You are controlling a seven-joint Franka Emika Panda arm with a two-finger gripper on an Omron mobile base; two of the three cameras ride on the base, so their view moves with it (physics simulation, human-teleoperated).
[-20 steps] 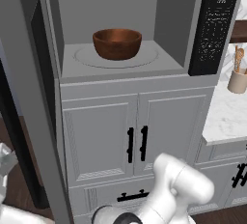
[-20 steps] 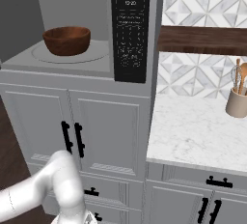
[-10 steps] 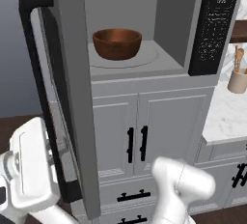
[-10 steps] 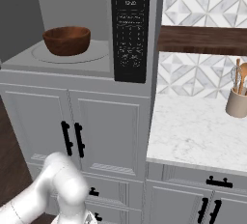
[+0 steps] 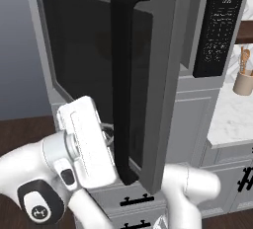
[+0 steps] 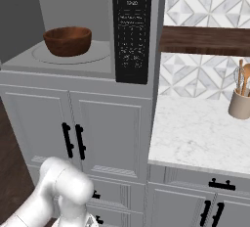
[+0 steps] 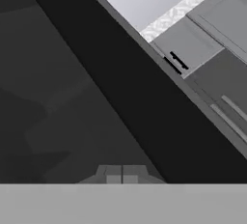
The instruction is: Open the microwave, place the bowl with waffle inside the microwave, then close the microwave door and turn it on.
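Note:
The reddish-brown bowl (image 6: pixel 67 40) sits on the round turntable inside the grey microwave (image 6: pixel 73 62), left of the black control panel (image 6: pixel 132 30). In the left base view the microwave door (image 5: pixel 84 70) stands partly swung across the cavity and hides the bowl there; its tall black bar handle (image 5: pixel 124 75) faces me. My hand's white housing (image 5: pixel 89 146) presses at the door's lower left, beside the handle's foot. In the hand view my gripper (image 7: pixel 122 175) is shut, fingertips together against the dark glass (image 7: pixel 58 102), with the handle (image 7: pixel 140 92) running diagonally alongside.
Grey cabinet doors with short black handles (image 6: pixel 73 140) stand below the microwave. To the right lies a marble counter (image 6: pixel 205 133) with a beige utensil jar (image 6: pixel 240 104), under a dark wooden shelf (image 6: pixel 205 40). My arm's elbow (image 6: pixel 66 189) is low at the front.
The door has swung from wide open to partly across the cavity. My hand has risen from the lower left to the door's lower edge by the handle. The bowl has stayed put.

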